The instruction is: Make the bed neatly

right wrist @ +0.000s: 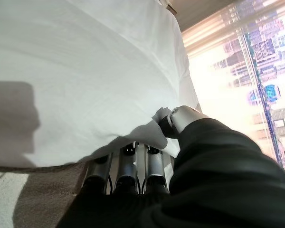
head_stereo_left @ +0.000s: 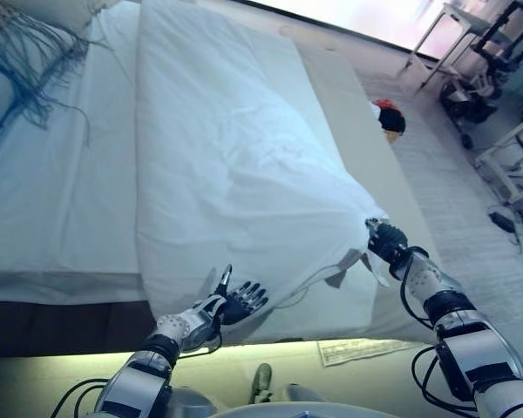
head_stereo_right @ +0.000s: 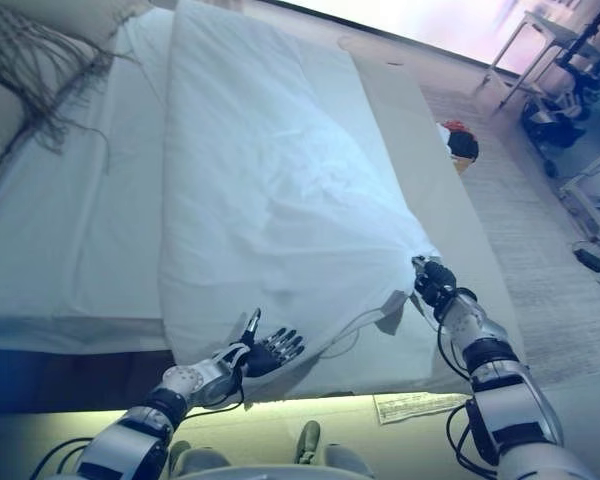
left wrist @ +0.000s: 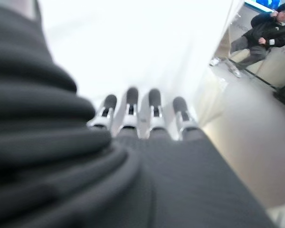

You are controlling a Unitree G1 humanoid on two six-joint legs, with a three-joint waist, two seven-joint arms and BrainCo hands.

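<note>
A white duvet (head_stereo_left: 235, 148) lies across the bed (head_stereo_left: 61, 200), rumpled toward its near end and hanging over the near edge. My right hand (head_stereo_left: 386, 241) is at the duvet's near right corner and is shut on it. In the right wrist view the thumb (right wrist: 180, 118) presses the cloth (right wrist: 85, 61) onto the curled fingers beneath. My left hand (head_stereo_left: 235, 300) is at the duvet's near left edge, palm up and open. Its straight fingers (left wrist: 133, 109) lie against the white cloth without gripping it.
A throw with blue fringe (head_stereo_left: 26, 61) lies at the bed's far left. A red and black object (head_stereo_left: 388, 117) sits on the floor right of the bed, and a paper sheet (head_stereo_left: 357, 350) lies by the near edge. Metal-framed furniture (head_stereo_left: 506, 165) stands at right. A seated person (left wrist: 266, 33) is nearby.
</note>
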